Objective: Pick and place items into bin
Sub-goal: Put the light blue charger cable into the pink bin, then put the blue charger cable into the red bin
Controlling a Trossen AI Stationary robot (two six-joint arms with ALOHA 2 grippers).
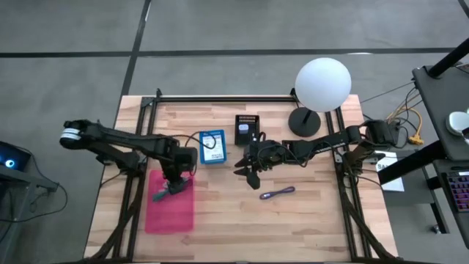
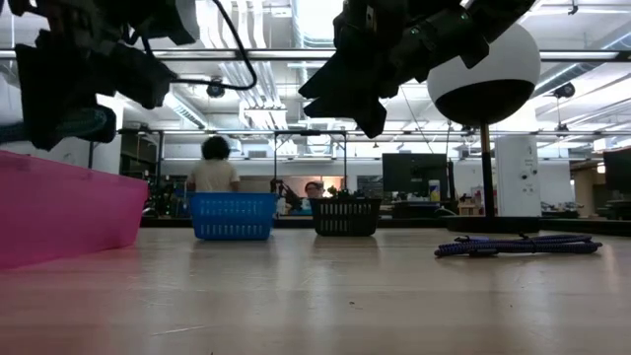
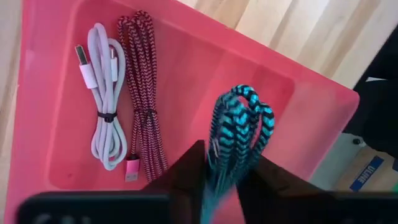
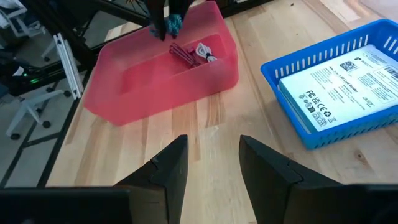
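Observation:
My left gripper (image 3: 225, 171) hovers over the pink bin (image 1: 169, 207) and is shut on a coiled teal-and-black braided cable (image 3: 239, 127). A white cable (image 3: 102, 102) and a magenta braided cable (image 3: 142, 109) lie flat on the bin's floor. A purple cable (image 1: 277, 193) lies on the wood near the table's middle and also shows in the low view (image 2: 518, 245). My right gripper (image 4: 212, 146) is open above bare wood at the table's centre (image 1: 253, 173), just beyond the purple cable and touching nothing. My left gripper pinches the teal cable bundle between its two fingers (image 3: 186, 174), coming from above and pointing down into the bin. The bundle's looped end (image 3: 245, 99) sticks out past the fingertips. It seems to be held clear above the bin's floor.
A blue basket (image 1: 212, 147) with a white printed packet (image 4: 345, 81) stands behind the bin, and a black basket (image 1: 247, 128) sits beside it. The white ball lamp (image 1: 322, 84) stands at the far right on its dark base (image 1: 304, 122). People show far off in the room (image 2: 214, 168).

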